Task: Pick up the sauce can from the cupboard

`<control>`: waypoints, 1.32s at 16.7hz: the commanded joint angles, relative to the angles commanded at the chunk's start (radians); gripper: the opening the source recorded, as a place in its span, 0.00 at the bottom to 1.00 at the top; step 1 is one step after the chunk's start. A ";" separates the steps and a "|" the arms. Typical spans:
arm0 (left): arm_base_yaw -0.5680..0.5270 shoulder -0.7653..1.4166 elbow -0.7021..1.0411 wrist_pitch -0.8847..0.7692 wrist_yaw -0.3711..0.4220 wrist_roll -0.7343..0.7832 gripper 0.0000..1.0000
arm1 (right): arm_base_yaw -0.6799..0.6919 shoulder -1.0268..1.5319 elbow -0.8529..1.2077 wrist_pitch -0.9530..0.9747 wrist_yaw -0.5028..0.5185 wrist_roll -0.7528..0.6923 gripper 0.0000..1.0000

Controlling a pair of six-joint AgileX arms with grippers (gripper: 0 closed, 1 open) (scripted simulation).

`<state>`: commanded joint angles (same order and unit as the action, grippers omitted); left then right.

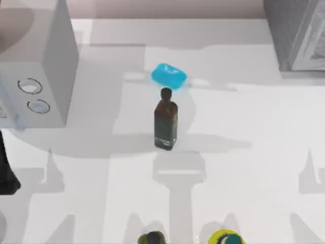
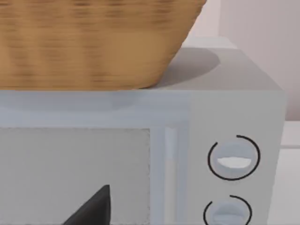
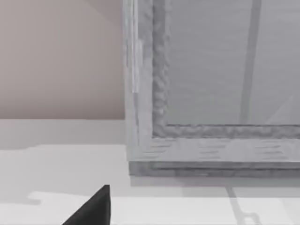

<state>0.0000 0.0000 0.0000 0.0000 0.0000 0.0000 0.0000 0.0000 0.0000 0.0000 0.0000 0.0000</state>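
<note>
White table (image 1: 244, 168) seen from above: the cupboard (image 1: 297, 35) occupies the upper right corner, a pale box with two dials (image 1: 35, 76) the upper left, a dark brown bottle (image 1: 165, 122) the centre, a blue object (image 1: 169, 75) just behind it. I cannot tell how my gripper fingers stand. My right wrist view faces the cupboard's framed door (image 3: 220, 70); my left wrist view shows a woven basket (image 2: 89, 42) atop the box.

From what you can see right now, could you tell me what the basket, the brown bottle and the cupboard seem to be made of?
The basket looks like woven wicker or straw: tan, matte, with fine ribbed bands. The brown bottle seems to be dark glass or glossy plastic, since its sides are dark and smooth with a faint sheen. The cupboard appears grey and grainy, perhaps painted wood or stone-like laminate; its frame edge is rough-textured.
</note>
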 joint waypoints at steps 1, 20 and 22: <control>0.000 0.000 0.000 0.000 0.000 0.000 1.00 | 0.000 0.000 0.000 0.000 0.000 0.000 1.00; 0.000 0.000 0.000 0.000 0.000 0.000 1.00 | 0.143 1.014 1.365 -0.312 0.151 0.016 1.00; 0.000 0.000 0.000 0.000 0.000 0.000 1.00 | 0.158 1.126 1.515 -0.348 0.168 0.017 1.00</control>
<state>0.0000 0.0000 0.0000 0.0000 0.0000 0.0000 0.1585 1.1265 1.5149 -0.3479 0.1680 0.0166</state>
